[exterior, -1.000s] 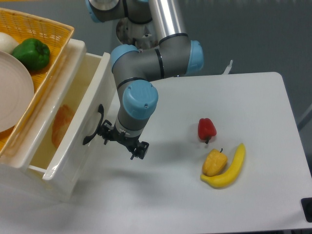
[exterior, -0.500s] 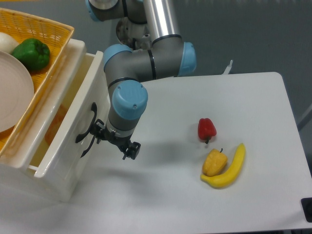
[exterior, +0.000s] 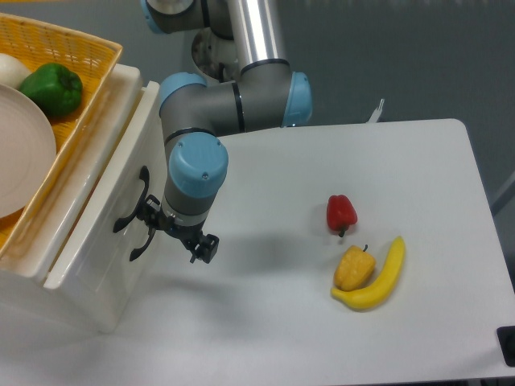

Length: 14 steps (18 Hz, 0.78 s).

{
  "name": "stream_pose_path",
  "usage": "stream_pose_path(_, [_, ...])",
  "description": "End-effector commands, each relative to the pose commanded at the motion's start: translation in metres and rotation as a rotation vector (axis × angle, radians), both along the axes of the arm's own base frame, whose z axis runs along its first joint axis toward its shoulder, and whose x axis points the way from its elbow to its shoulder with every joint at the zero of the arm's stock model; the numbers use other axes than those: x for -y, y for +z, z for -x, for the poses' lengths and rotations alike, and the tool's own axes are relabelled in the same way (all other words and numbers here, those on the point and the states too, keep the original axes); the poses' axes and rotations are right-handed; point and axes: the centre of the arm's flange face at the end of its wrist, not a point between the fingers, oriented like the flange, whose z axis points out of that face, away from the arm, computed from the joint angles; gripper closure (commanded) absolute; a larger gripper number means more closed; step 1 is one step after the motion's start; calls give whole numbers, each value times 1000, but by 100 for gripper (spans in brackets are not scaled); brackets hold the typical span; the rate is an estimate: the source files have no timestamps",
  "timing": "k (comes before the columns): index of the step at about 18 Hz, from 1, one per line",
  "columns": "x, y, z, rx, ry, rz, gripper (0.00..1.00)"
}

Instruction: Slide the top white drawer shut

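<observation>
Gripper (exterior: 179, 238): pressed against the front of the top white drawer (exterior: 96, 211), right at its curved black handle (exterior: 131, 207); dark fingers and dark handles overlap, but the fingers are spread and nothing is gripped.
Wrist: blue-capped joint directly above the gripper, forearm reaching in from the arm base at top centre.
Contact: appears to be a push on the drawer face beside the handle, judged only from how closely they sit; no clear gap visible.
Top white drawer: at the left of the table, upper box of the small cabinet; front panel tilted in this view, only a narrow strip of interior showing between panel and cabinet top.
Lower handle (exterior: 142, 244): second black handle just beneath, partly hidden behind the gripper.
Progress: nearly shut by the look of it; a slim opening remains along the upper edge.
Left to do: a short final push inward until the front sits flush, then backing away.
Risk: fingers could snag on either handle when pulling back.
Basket (exterior: 76, 48): yellow wicker, on top of the cabinet, holding a green pepper (exterior: 53, 87) and a white plate (exterior: 22, 149).
Table (exterior: 434, 177): white; red pepper (exterior: 340, 212), small yellow pepper (exterior: 354, 268) and banana (exterior: 380, 277) lying together, well apart from the gripper.
</observation>
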Motion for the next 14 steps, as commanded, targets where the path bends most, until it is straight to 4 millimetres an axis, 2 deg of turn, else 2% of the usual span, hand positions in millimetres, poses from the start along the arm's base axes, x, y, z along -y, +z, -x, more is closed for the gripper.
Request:
stream_pose_path(12, [4,7,9,-9,14,-7,0])
stream_pose_path(14, [9,12,24,-18,28,-17,0])
